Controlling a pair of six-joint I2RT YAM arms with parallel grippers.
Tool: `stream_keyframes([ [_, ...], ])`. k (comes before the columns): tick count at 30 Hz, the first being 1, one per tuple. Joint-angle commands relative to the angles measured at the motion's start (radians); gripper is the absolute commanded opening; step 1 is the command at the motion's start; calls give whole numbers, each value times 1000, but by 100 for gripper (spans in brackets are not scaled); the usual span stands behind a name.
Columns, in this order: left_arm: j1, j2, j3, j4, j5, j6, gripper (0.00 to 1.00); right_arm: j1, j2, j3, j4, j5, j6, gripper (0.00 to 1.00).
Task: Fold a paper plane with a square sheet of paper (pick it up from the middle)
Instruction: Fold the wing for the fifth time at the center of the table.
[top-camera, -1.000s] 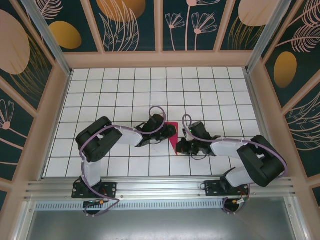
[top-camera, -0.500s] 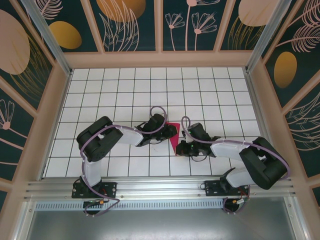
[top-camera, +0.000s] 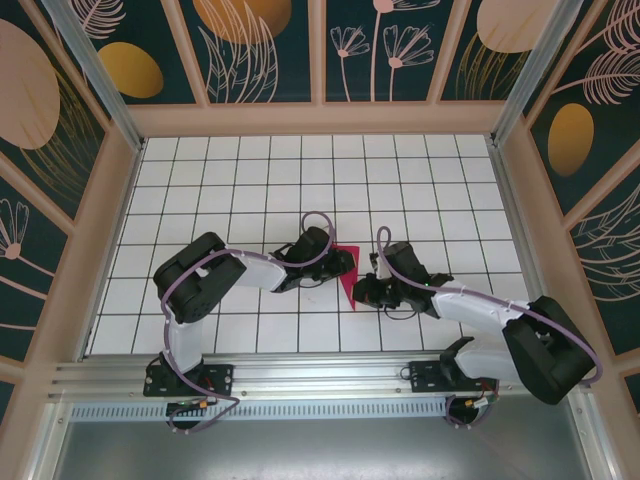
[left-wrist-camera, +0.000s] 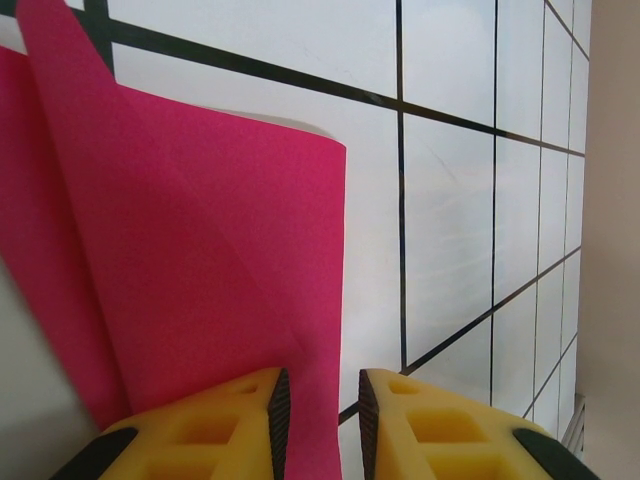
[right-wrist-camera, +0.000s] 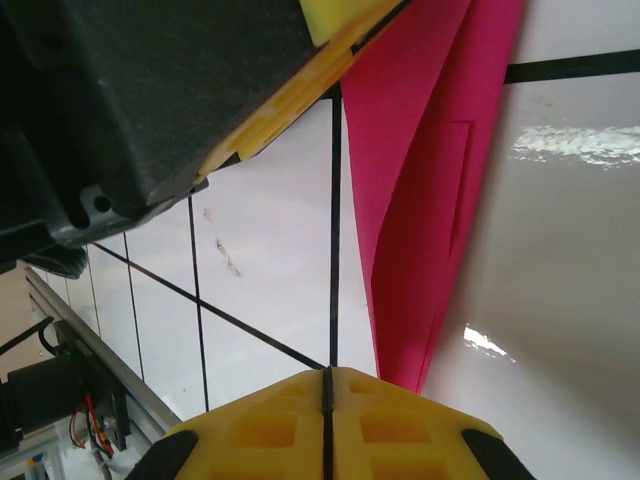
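The square sheet of paper (top-camera: 349, 276), magenta and folded to a narrow pointed shape, lies on the white tiled floor between my two grippers. My left gripper (top-camera: 343, 263) is at its far left side. In the left wrist view the jaws (left-wrist-camera: 322, 425) stand a narrow gap apart, with the paper's (left-wrist-camera: 220, 250) right edge running into that gap and a curled flap raised above the floor. My right gripper (top-camera: 361, 293) sits at the paper's near tip. Its yellow fingers (right-wrist-camera: 327, 405) are pressed together with nothing between them, and the paper (right-wrist-camera: 420, 200) tip is just beside the right finger.
The floor (top-camera: 240, 190) is a white tile grid with dark lines, walled by patterned panels (top-camera: 260, 50) on three sides. A metal rail (top-camera: 320, 375) with the arm bases runs along the near edge. The left gripper's black body (right-wrist-camera: 150, 90) hangs close above in the right wrist view.
The right arm's elbow has swung out to the right while its gripper stayed at the paper's near tip. The paper looks about the same. The left arm has barely moved.
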Motion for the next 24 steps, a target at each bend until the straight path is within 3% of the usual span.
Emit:
stream_keyframes([
  [1, 2, 47, 4, -103, -14, 36, 27, 1, 9, 23, 4, 9, 36, 11],
  [5, 2, 49, -2, -88, -10, 33, 27, 3, 82, 6, 91, -90, 29, 13],
  [12, 2, 48, -5, -92, -14, 33, 27, 24, 172, 42, 32, -40, -22, 12],
  [24, 2, 48, -8, -96, -22, 35, 27, -5, 146, -123, 13, -41, 3, 12],
])
